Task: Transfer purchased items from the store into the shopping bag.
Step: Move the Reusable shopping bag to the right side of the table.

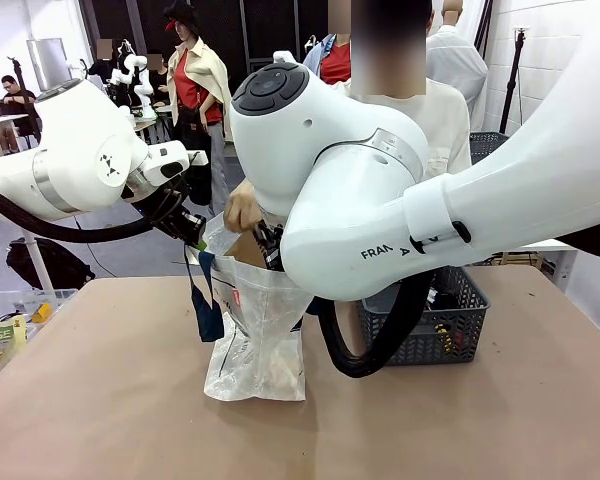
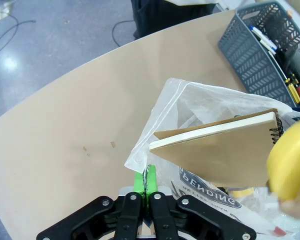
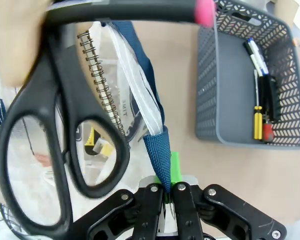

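**Bag held open at two points, notebook in its mouth**

Shopping bag (image 1: 255, 340) stands on the desk (image 2: 65, 135) near its middle, between the two arms, with its mouth pulled wide. A tan-brown spiral notebook (image 2: 220, 150) sits tilted in the opening, one corner down in the plastic and the wire spine on the high side. A person's hand reaches over the bag from the far side of the desk. Lower in the bag lie small packs (image 3: 97, 142) in yellow and red, too blurred to name.

The robot's left hand (image 2: 146, 175) is clenched on the thin plastic rim of the bag, its green pads pressed together with the film pinched between them. The robot's right hand (image 3: 167, 172) is clenched on a navy strap handle (image 3: 157, 145), which rises taut from between the pads.

Black-handled scissors (image 3: 60, 75) hang very close to the right wrist camera, above the bag's mouth. In the left wrist view a yellow rounded thing (image 2: 290, 160), out of focus, sits at the notebook's spine end.

A dark grey mesh basket (image 3: 210, 75) stands on the desk just beside the bag, on the robot's right, with pens and screwdrivers in it.
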Robot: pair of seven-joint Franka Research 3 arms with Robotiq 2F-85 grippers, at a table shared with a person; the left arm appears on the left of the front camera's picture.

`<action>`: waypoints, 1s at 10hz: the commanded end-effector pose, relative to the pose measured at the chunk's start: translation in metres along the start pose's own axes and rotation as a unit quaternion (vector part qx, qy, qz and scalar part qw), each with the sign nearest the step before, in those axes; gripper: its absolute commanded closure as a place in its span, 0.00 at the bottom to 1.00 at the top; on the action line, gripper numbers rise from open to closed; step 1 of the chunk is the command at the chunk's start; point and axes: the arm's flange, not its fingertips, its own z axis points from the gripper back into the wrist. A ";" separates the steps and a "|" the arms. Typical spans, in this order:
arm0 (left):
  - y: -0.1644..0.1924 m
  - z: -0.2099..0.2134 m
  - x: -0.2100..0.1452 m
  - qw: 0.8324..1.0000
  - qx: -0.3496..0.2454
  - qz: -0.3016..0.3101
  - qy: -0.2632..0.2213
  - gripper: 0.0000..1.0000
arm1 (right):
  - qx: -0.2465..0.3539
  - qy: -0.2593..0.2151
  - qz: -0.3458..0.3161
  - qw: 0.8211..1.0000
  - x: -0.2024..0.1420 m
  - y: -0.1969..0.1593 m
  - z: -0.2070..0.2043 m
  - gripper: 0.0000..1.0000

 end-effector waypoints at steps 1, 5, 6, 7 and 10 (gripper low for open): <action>0.001 0.002 0.000 1.000 0.001 0.002 -0.002 1.00 | -0.004 -0.003 0.001 1.000 -0.001 -0.001 -0.001 1.00; 0.001 0.002 0.000 1.000 0.001 0.002 -0.002 1.00 | -0.004 -0.003 0.001 1.000 -0.001 -0.001 -0.001 1.00; 0.001 0.002 0.000 1.000 0.001 0.002 -0.002 1.00 | -0.004 -0.003 0.001 1.000 -0.001 -0.001 -0.001 1.00; 0.001 0.002 0.000 1.000 0.001 0.002 -0.002 1.00 | -0.004 -0.003 0.001 1.000 -0.001 -0.001 -0.001 1.00; 0.001 0.002 0.000 1.000 0.001 0.002 -0.002 1.00 | -0.004 -0.003 0.001 1.000 -0.001 -0.001 -0.001 1.00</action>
